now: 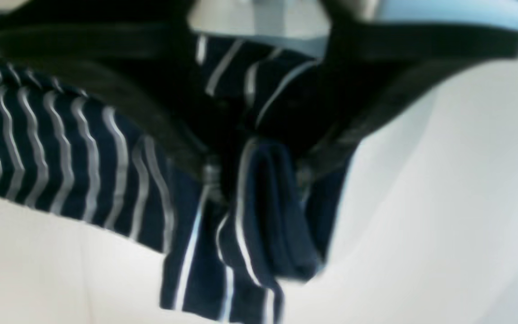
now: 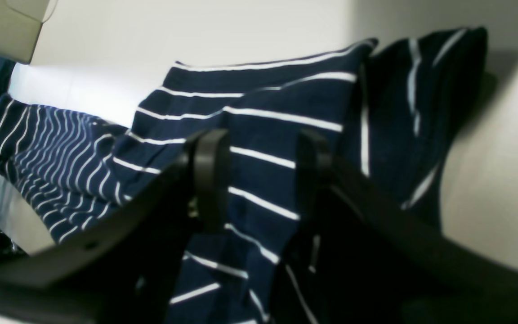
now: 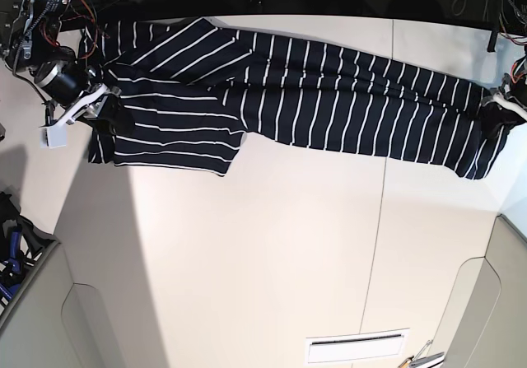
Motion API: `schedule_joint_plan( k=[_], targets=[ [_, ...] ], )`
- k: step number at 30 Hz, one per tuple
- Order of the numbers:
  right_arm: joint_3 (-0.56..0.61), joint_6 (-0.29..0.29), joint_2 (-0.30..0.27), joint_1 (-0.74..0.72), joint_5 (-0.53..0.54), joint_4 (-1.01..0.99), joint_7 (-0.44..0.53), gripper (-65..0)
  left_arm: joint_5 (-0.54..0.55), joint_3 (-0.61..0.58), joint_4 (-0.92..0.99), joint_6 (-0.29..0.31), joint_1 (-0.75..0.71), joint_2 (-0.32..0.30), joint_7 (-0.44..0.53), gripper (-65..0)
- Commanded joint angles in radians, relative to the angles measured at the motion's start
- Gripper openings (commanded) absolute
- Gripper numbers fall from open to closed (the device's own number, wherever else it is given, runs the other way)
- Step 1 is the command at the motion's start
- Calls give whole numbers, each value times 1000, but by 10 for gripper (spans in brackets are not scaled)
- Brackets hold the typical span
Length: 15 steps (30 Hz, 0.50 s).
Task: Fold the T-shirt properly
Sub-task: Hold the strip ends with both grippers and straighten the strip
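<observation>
White tabletop (image 3: pixel 272 253) runs under the T-shirt (image 3: pixel 329 96), which lies stretched in a long band along the far edge, one end doubled over near the right gripper (image 3: pixel 103 109) and the other bunched at the left gripper (image 3: pixel 502 113). It looks light, limp and prone to sagging and creasing, so hems and corners seem the best places to grip. The left gripper (image 1: pixel 254 175) is partly open around a fold of cloth; the right gripper (image 2: pixel 259 175) stands narrowly parted with fabric between its fingers (image 2: pixel 209 175); no containers are visible.
</observation>
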<state>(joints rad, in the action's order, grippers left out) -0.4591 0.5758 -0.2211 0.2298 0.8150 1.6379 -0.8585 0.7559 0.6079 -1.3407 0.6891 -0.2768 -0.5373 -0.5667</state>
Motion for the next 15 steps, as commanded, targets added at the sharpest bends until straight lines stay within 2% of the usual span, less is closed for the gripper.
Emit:
schedule_joint_plan(
  k=[1,3,5,10,12,15],
  targets=[
    [-7,5,-12,-7,19,16,16,-406,8,6,0,9,8,-26,42,-326],
    [-7,5,-12,-7,19,16,14,-406,5,6,14,9,8,-28,63,-254],
    [-7,5,-12,-7,19,16,7,-406,-1,7,14,6,8,-32,62,-227],
    [-7,5,-12,-4,19,16,-19,-406,-13,6,14,1,9,-59,63,-227],
    [-7,5,-12,-5,19,16,-23,-406,-14,6,19,-49,19,-67,63,-227],
    [-7,5,-12,-5,20,16,-23,-406,-13,6,64,-60,56,-78,62,-227]
  ],
)
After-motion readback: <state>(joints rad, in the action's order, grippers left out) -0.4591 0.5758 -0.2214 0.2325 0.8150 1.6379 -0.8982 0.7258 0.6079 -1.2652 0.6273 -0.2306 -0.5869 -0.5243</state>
